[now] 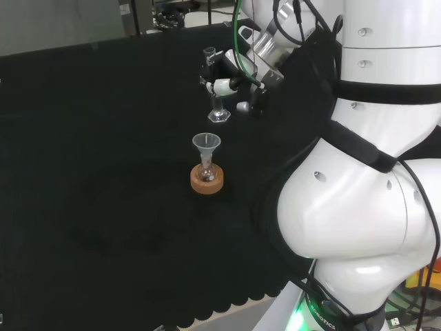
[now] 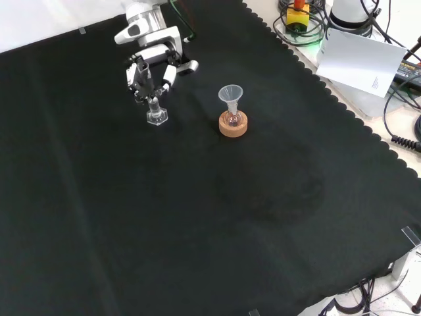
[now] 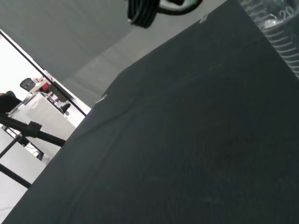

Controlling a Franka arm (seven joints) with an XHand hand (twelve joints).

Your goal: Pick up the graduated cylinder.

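One hand [image 2: 148,72] curls its fingers around a clear graduated cylinder [image 2: 156,112] held above black cloth [image 2: 197,217], near a funnel-topped flask [image 2: 231,105].

Black cloth [image 2: 197,217] with a scalloped edge is covering the bench. In the front view, pale floor is showing beyond that edge at the right, where a white sheet of paper [image 2: 362,60] is lying among coiled black cables [image 2: 402,85]. In the wrist view, a grey wall [image 3: 65,32] is rising past the cloth's far edge, and bright light is coming from the room behind.
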